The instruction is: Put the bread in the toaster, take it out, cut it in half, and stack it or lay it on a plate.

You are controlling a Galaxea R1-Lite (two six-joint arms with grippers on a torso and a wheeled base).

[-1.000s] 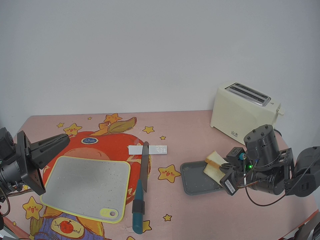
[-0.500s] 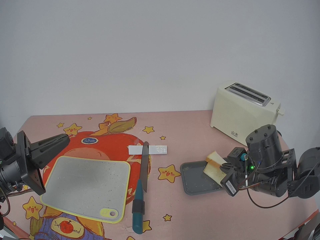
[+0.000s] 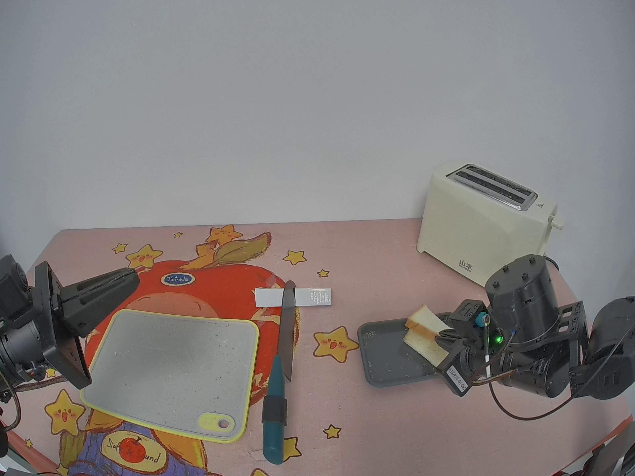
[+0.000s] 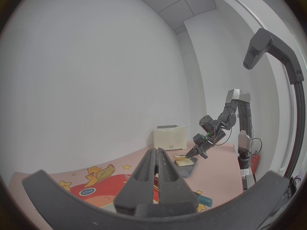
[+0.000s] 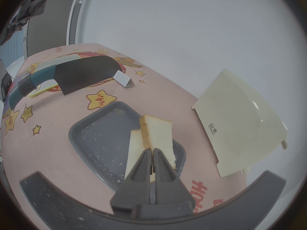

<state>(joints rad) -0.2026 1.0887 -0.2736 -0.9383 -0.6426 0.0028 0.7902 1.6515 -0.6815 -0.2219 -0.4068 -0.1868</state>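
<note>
Two slices of bread lie on a grey tray [image 3: 383, 365] at the table's right. The upper slice [image 3: 423, 318] [image 5: 158, 134] leans tilted on the flat lower one [image 5: 136, 150]. My right gripper [image 3: 444, 337] [image 5: 153, 152] is low over the tray, shut, with its tips against the near edge of the bread. I see no slice between the fingers. The cream toaster [image 3: 486, 223] stands behind the tray, both slots empty. My left gripper [image 3: 132, 274] [image 4: 157, 150] is shut and holds nothing, hovering over the far left corner of the cutting board [image 3: 172, 371].
A knife [image 3: 281, 358] with a teal handle lies right of the cutting board, its blade resting on a white folded card [image 3: 307, 297]. The toaster's lever [image 3: 557, 221] points right. The table's right edge runs close to my right arm.
My right wrist has barely moved. The tilted slice has shifted slightly left. The left arm has barely moved.
</note>
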